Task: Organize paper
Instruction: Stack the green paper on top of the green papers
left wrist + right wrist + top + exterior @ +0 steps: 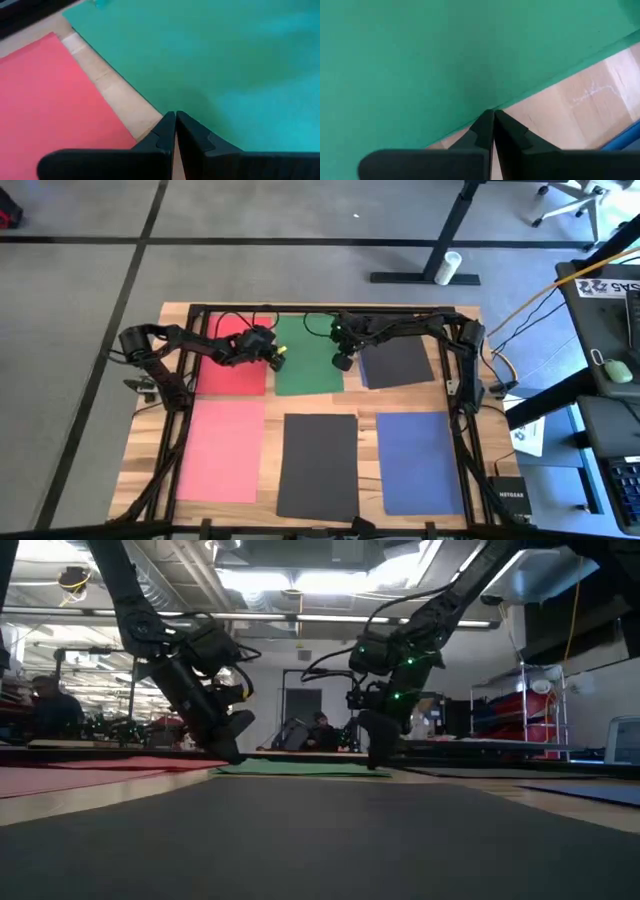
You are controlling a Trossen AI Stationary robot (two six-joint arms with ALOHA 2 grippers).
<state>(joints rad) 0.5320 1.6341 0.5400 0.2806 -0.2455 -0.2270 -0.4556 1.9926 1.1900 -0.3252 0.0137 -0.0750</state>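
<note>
On the wooden table (150, 435), the left gripper (175, 117) sits with its fingers pressed together, gripping nothing, tips at the left edge of the flat rectangular green paper sheet (308, 356), beside the red paper sheet (232, 370). At the green sheet's right edge, the right gripper (493, 116) is likewise closed and empty, its tips where paper meets bare wood.

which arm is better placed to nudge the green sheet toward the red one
Right, probably. The right gripper, shut, sits at the green sheet's edge away from the red sheet, so it can push inward; the left gripper, shut, sits between them.
</note>
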